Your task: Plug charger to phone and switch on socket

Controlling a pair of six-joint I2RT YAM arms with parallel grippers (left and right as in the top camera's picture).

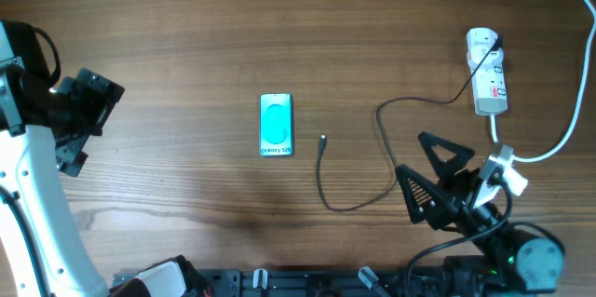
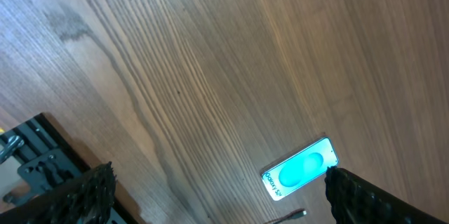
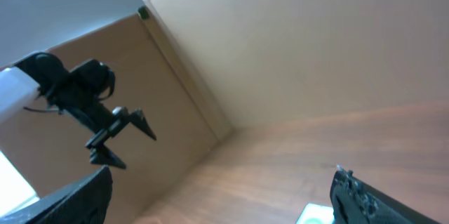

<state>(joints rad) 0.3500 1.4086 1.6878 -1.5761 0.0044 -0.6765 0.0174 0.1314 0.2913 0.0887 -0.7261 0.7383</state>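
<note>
Key relation: the tip of the charger [image 1: 322,141] lies just R of the phone [image 1: 276,125]. They're apart, not touching, w/ a strip of bare counter [image 1: 186,36] between. Phone is flat, screen up, long axis running near-to-far from the arms' base, "Galaxy" end toward the base. Charger's last stretch behind the tip runs approx parallel to that axis, w/ the tip pointing away from the base. So the tip sits alongside the phone's nearer half, not in line w/ either short end. Port is too small to see, so can't tell which end carries it.

Right pincer [image 1: 412,155] is the nearer one. The tip is off to its left, past the charger's loop, w/ the phone just beyond the tip. Left pincer [image 1: 93,128] is well apart, on the phone's other side. Both pincers are wide, holding nothing.

Socket [image 1: 489,78] sits far R, beyond the right pincer, w/ the charger's other end running up to it.

Judgement: right arm prob. suits the pick. It should grip just behind the tip, then swing it round to meet a short end along the phone's long axis. Left arm could steady the phone. The socket switch is also on the right arm's side.
</note>
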